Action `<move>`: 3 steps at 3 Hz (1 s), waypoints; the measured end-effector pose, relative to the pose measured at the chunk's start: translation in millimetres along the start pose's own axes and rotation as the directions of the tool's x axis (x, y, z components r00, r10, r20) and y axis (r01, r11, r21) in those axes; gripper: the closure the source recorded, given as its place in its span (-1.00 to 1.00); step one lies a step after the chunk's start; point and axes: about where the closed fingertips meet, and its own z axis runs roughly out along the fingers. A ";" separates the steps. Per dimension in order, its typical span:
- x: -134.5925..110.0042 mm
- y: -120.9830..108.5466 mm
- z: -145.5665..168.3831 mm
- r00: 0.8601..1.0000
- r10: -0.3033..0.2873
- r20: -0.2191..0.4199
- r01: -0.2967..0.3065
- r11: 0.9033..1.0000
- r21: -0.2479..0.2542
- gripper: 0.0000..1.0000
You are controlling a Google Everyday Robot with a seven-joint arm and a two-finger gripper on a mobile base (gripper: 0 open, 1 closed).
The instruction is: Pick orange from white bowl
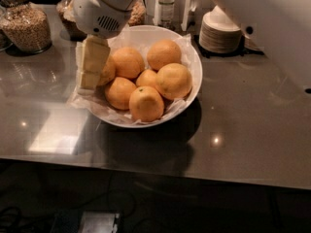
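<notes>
Approach-to-grasp step. My claw (89, 64) hangs over the left rim of the white bowl (196, 64), centre-left of frame, half hiding the leftmost orange (109, 72). Whether it is clenched I cannot tell. Next move, I judge: secure that orange, then lift straight out of the bowl.

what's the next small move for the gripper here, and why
Probably nudge the gripper right and down onto the orange it partly hides: it hangs at the left rim of the white bowl, over the paper lining, off centre from that fruit.
</notes>
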 end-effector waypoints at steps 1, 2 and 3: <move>7.1 -23.0 16.1 0.999 0.022 -0.039 -0.021 0.999 0.028 -1.00; 27.8 -42.7 32.8 0.993 0.068 -0.091 -0.066 0.997 0.029 -1.00; 52.0 -55.9 45.8 0.983 0.101 -0.151 -0.098 0.995 0.027 -1.00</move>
